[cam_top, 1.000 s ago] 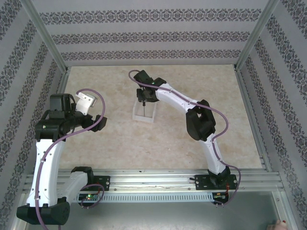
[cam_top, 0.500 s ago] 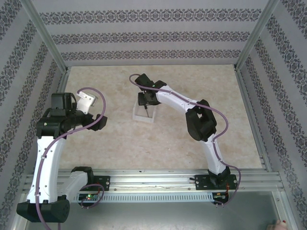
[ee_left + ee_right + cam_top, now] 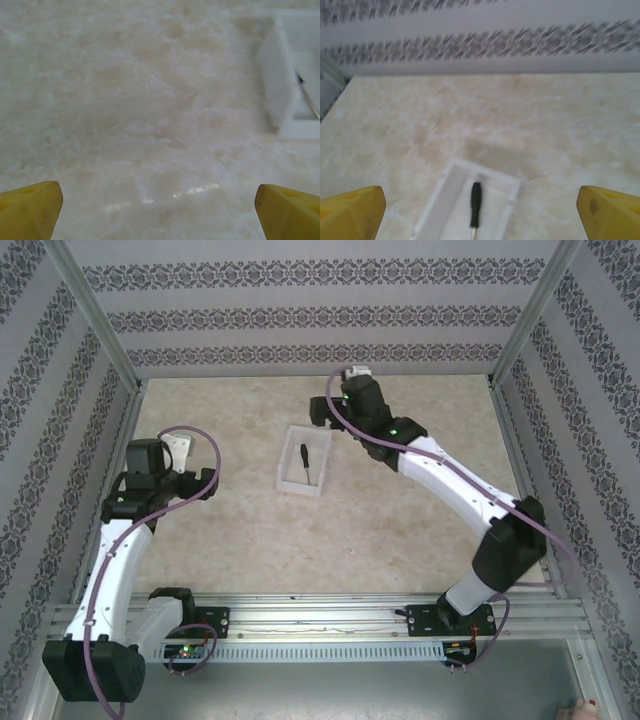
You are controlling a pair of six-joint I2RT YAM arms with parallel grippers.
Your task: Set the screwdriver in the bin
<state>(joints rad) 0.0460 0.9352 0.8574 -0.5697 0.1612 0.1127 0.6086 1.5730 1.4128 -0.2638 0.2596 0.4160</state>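
The small black-handled screwdriver (image 3: 305,461) lies flat inside the white bin (image 3: 289,466) in the middle of the table. In the right wrist view its handle (image 3: 476,198) points toward the back wall, with the bin's wall (image 3: 438,197) to its left. My right gripper (image 3: 330,408) hangs above the bin's far right corner, open (image 3: 480,212) and holding nothing. My left gripper (image 3: 186,462) sits well left of the bin, open (image 3: 159,212) over bare table. Its view catches the bin (image 3: 278,75) and a bit of the shaft (image 3: 308,97) at the right edge.
Patterned walls and metal frame posts (image 3: 100,330) close in the table on three sides. The beige marbled tabletop (image 3: 400,530) stretches around the bin. A rail (image 3: 320,620) with both arm bases runs along the near edge.
The right gripper has let go of the screwdriver, which now lies in the bin, and has opened and pulled up and back to the right. The left arm shifted slightly.
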